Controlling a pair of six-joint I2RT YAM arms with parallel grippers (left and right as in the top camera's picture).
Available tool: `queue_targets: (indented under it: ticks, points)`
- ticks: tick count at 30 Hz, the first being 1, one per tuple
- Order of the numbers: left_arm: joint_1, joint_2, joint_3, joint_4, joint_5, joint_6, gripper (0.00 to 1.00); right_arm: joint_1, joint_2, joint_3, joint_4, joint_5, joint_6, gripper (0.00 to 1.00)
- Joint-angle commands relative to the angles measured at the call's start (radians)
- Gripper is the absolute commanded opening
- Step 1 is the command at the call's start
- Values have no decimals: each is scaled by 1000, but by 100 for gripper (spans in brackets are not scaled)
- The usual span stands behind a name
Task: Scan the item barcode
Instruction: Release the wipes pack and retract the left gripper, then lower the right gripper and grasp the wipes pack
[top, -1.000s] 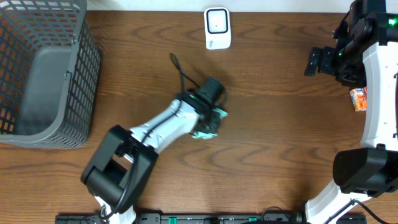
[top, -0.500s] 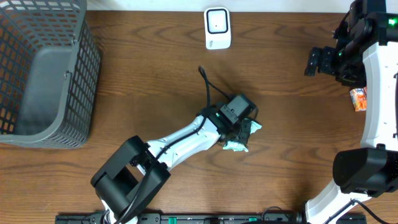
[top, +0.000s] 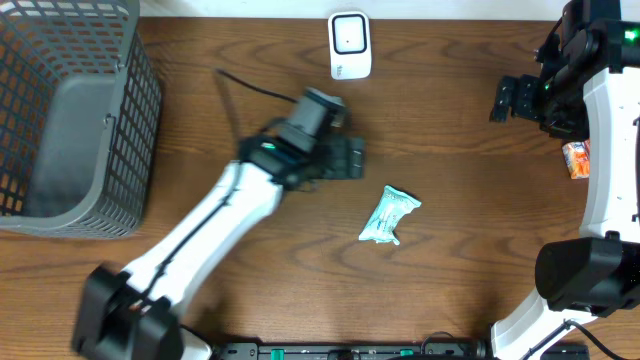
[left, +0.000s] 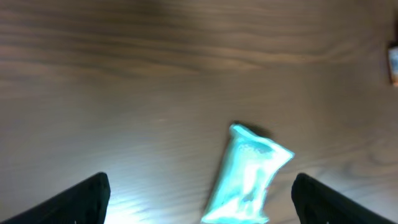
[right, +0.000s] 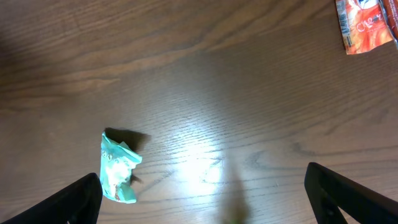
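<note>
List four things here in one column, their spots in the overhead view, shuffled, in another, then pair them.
Things:
1. basket
2. white scanner
3. teal packet
4. orange packet

Spots:
A. right edge
B. far left
C. middle, lying free
D. top centre

Pairs: 1-B, 2-D, 3-C, 4-A

The teal packet (top: 389, 214) is crinkled and glossy, the wooden table (top: 470, 250) smooth with a soft sheen.
</note>
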Motion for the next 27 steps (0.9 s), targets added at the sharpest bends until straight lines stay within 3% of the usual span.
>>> queue_targets:
  ticks: [1,9,16,21,27]
  points:
    - [71,-41,19,-97,-92,57,94,5,6,-4,-1,13,-14,99]
    - [163,-37,-16,-303,-318,57,98,5,6,-4,-1,13,-14,99]
    - [173,-37,-32,-364,-319,57,98,5,6,-4,2,-7,2,99]
    - [172,-37,-32,-359,-319,57,98,5,6,-4,5,-254,-14,99]
    - [173,-37,-32,-359,-319,57,98,31,6,-35,-55,-305,-55,99]
